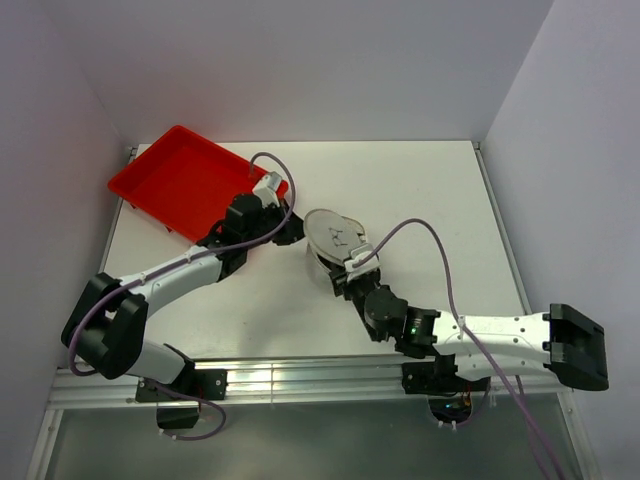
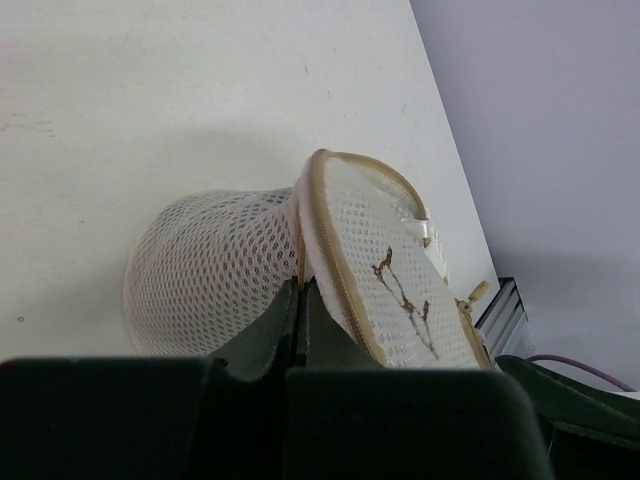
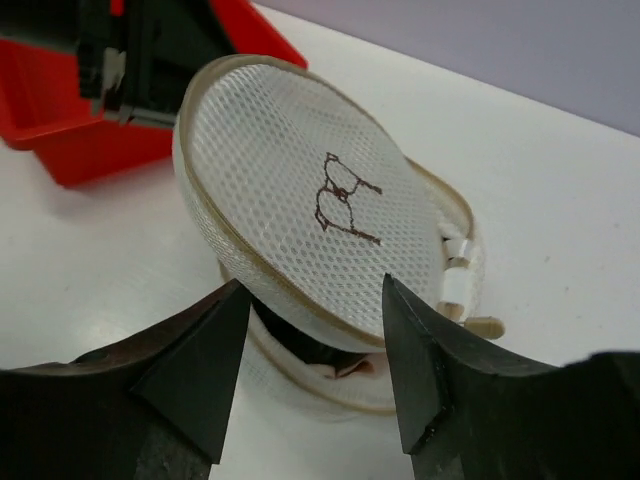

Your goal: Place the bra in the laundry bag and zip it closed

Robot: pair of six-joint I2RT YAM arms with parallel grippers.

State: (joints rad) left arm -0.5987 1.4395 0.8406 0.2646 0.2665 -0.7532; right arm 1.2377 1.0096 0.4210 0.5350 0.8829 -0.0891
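Observation:
The laundry bag (image 1: 335, 232) is a round white mesh pouch with tan rims, standing mid-table with its flat lid (image 3: 310, 210) tilted up and a gap under the near edge. A sliver of the pink bra (image 3: 356, 368) shows inside that gap. My left gripper (image 2: 300, 290) is shut on the bag's rim where the lid meets the mesh body (image 2: 205, 270). My right gripper (image 3: 312, 352) is open just in front of the bag, one finger on each side of the lid's near edge and touching nothing. The tan zipper pull (image 3: 482, 325) lies at the bag's right side.
A red plastic tray (image 1: 185, 180) sits at the table's back left corner, just behind my left gripper (image 1: 292, 232). My right gripper (image 1: 340, 272) is near the middle of the white table (image 1: 430, 190). Grey walls enclose the sides and back.

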